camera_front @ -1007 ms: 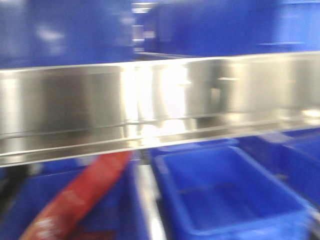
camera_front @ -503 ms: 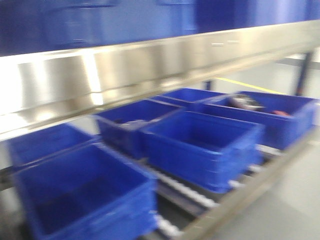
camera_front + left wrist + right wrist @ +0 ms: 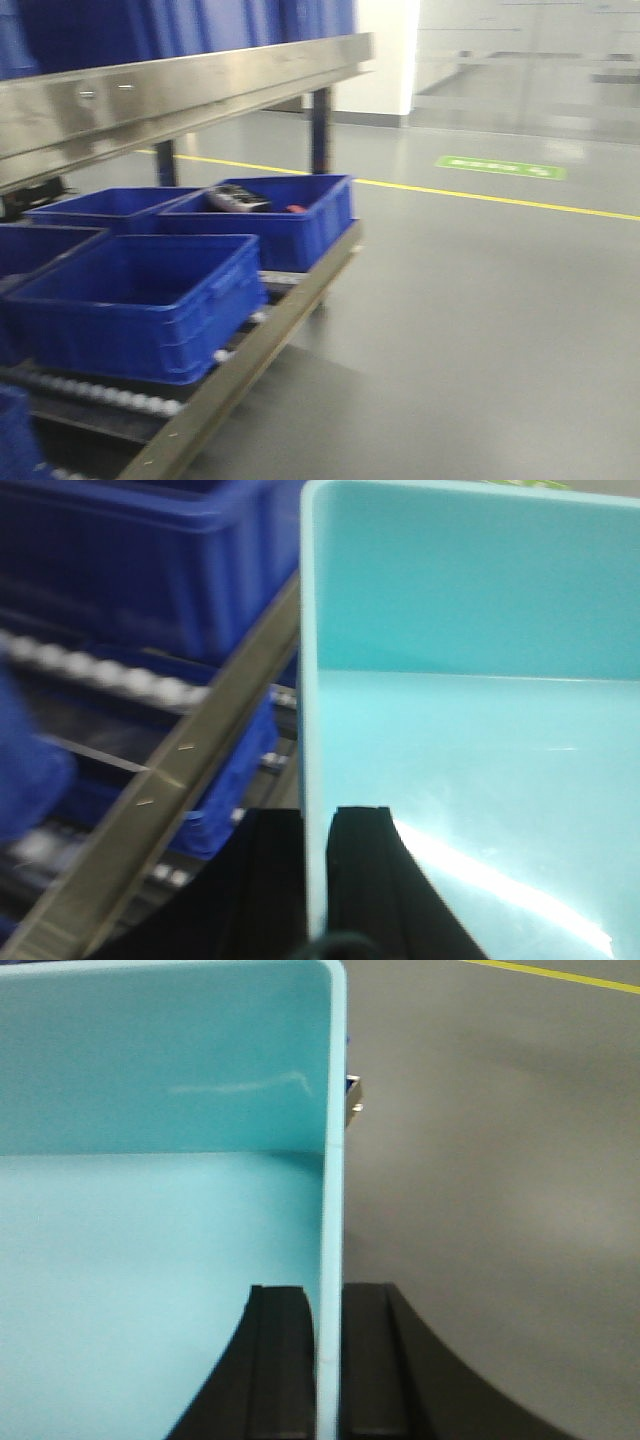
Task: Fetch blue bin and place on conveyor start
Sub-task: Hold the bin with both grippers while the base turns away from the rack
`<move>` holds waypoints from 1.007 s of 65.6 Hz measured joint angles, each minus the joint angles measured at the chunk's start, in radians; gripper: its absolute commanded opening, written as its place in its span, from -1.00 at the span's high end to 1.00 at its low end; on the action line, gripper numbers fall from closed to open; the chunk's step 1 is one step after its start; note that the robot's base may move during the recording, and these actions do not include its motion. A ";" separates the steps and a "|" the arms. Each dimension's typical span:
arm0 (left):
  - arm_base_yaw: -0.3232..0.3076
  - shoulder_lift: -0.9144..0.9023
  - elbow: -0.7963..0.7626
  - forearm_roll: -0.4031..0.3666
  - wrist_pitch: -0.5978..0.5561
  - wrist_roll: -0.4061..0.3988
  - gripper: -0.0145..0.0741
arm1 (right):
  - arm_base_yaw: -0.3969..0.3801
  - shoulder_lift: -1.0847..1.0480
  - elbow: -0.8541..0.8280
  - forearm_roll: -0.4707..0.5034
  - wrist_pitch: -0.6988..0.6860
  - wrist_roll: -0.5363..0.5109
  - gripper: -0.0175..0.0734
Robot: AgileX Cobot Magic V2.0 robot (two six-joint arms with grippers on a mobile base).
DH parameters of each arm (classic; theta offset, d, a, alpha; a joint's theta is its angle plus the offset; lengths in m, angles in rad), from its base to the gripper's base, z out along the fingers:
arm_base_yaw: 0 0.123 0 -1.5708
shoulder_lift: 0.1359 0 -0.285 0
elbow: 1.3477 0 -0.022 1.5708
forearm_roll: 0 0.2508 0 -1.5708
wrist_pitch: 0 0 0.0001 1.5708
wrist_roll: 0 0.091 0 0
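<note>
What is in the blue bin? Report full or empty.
Empty where visible: both wrist views show the blue bin with bare, smooth floor and walls, nothing lying inside. Parts outside those views cannot be told.

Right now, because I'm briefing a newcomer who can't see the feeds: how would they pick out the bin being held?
Find the steel roller rack of dark blue crates; beside it, both arms hold one tub. This blue bin has the left gripper and right gripper each pinching a side wall, and it is pale turquoise and smooth-walled, unlike the royal-blue crates.
</note>
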 measured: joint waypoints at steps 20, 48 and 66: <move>0.000 0.000 0.000 0.000 0.000 0.000 0.92 | 0.000 0.000 0.000 0.000 0.000 0.000 0.96; 0.000 0.000 0.000 0.000 0.000 0.000 0.92 | 0.000 0.000 0.000 0.000 0.000 0.000 0.96; 0.000 0.000 0.000 0.000 0.000 0.000 0.92 | 0.000 0.000 0.000 0.000 0.000 0.000 0.96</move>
